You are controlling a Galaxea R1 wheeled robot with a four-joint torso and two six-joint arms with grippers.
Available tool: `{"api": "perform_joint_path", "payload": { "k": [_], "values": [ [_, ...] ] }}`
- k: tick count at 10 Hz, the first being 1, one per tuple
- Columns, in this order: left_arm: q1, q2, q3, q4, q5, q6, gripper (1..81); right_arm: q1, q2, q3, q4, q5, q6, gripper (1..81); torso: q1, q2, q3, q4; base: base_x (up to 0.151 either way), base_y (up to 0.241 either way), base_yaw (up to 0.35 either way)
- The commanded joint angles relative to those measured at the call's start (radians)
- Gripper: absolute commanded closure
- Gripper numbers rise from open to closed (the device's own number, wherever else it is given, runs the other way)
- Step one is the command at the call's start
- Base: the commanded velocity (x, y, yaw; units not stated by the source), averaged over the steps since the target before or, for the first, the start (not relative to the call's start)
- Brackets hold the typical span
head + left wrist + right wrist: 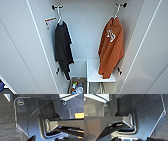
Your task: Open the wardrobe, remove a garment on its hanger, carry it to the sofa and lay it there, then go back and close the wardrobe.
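We stand in front of the wardrobe (86,32), and both its doors are swung wide, so the white inside is open to us; from this we judge that the opening step is done and the taking out is not yet begun. The garment (111,47) hangs on the right side of the inside, on its hanger (117,11), and the hook of the hanger sits over a short dark peg (121,5) high on the wall. It hangs like this so that it stays flat and can be lifted off upward. Its lower edge comes down close to a small white shelf (100,75) (whether it touches the shelf, we cannot tell). On the left side a black T-shirt (62,46) hangs from another peg in the same way, well apart from the orange one, so the two cannot be mixed. Below, between the T-shirt and the shelf, a box (77,87) with small colourful things stands on the wardrobe floor. About the arms we can say little: the head view has no arm reaching toward the clothes, and each wrist view gives us the dark plate and the jointed bar of the robot over a grey carpet (7,119). We judge that both arms are held low. If the fingers of the two grippers are apart or together, we cannot tell.
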Motion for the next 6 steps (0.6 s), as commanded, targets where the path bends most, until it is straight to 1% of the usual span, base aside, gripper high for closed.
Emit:
{"api": "perform_joint_path", "payload": {
  "k": [1, 6],
  "values": [
    [-0.026, -0.011, 0.01, -0.007, 0.054, 0.001, 1.0, 0.023, 0.002, -0.003, -0.003, -0.058, -0.003, 1.0, 0.0, 0.0, 0.0, 0.0, 0.071, 0.0, 0.0],
    [-0.026, -0.008, 0.01, -0.007, 0.055, 0.001, 1.0, 0.023, 0.002, -0.003, -0.004, -0.058, -0.004, 1.0, -0.001, -0.001, 0.0, 0.0, 0.07, 0.0, 0.0]
  ]
}}
